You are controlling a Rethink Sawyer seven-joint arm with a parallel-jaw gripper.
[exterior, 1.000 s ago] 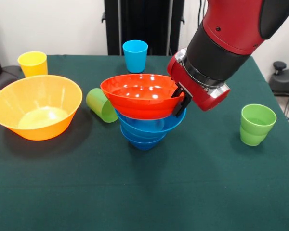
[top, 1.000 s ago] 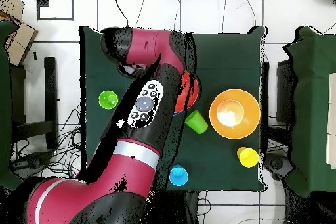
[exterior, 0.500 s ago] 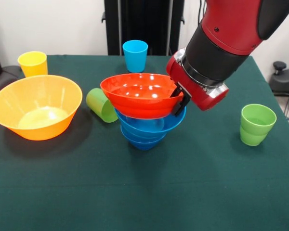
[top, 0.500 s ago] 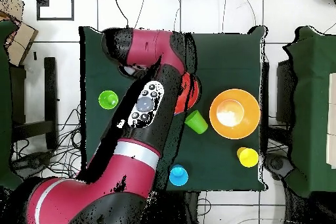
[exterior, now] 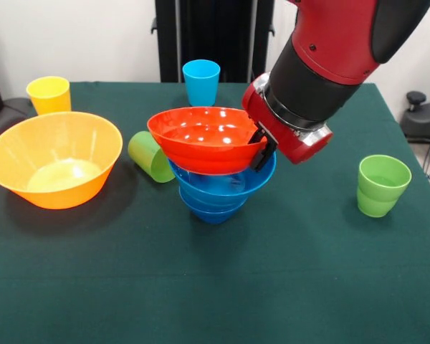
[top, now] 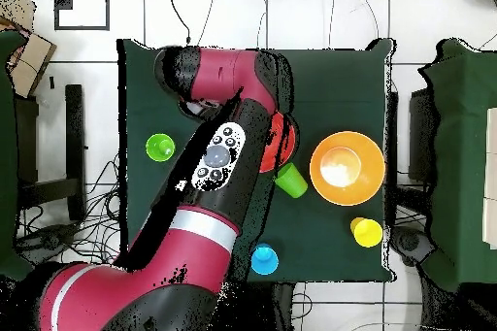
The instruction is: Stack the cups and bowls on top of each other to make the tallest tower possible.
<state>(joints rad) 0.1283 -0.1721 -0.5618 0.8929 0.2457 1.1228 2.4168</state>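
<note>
Dark green cloth covers the tabletop [exterior: 287, 287]. Near its middle, the shiny orange-red plastic bowl [exterior: 201, 140] sits on the pile of nested blue plastic bowls [exterior: 218, 190]. The robot's black claw [exterior: 261, 145] pinches that orange-red bowl's rim. A big yellow-orange plastic bowl [exterior: 54, 168] stands apart, and a tipped green plastic cup [exterior: 150, 156] lies between them.

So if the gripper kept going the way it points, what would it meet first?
The gripper already sits at the red bowl's rim; pushing on, it would probably press into that bowl, then the blue bowls underneath.
</note>
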